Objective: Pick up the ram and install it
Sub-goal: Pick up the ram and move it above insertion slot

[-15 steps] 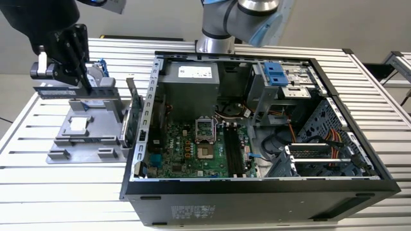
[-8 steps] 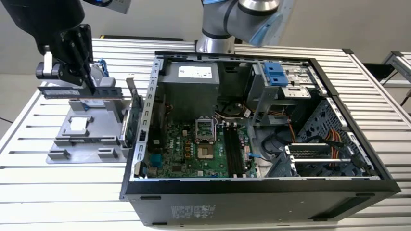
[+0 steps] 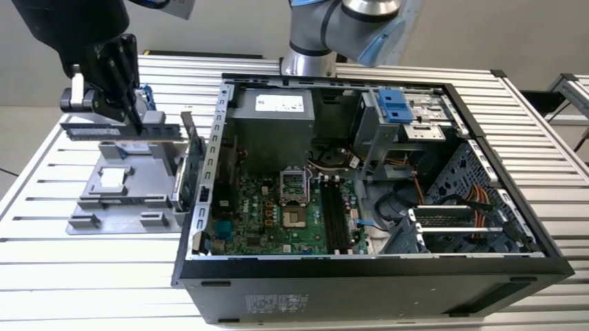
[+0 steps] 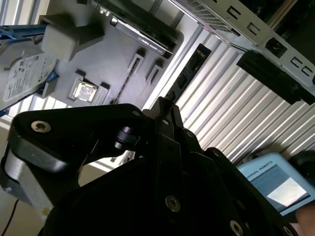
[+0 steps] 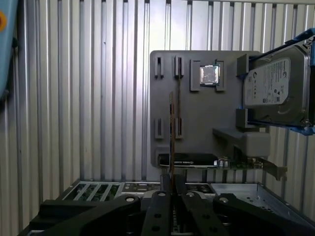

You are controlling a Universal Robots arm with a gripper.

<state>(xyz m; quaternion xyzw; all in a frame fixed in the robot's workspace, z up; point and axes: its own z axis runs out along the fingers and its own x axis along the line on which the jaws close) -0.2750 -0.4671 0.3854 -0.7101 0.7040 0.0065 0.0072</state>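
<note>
I see the worktop (image 3: 83, 283) as ribbed, matt silvery metal and the parts holder (image 5: 197, 113) as dull grey plastic. The hard drive (image 5: 275, 83) has a shinier metal cover; the jaws on the ram (image 5: 171, 125) look matt black.

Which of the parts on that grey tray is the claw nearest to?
The ram, the slim stick on edge right at the gripper; the hard drive stands apart.
</note>
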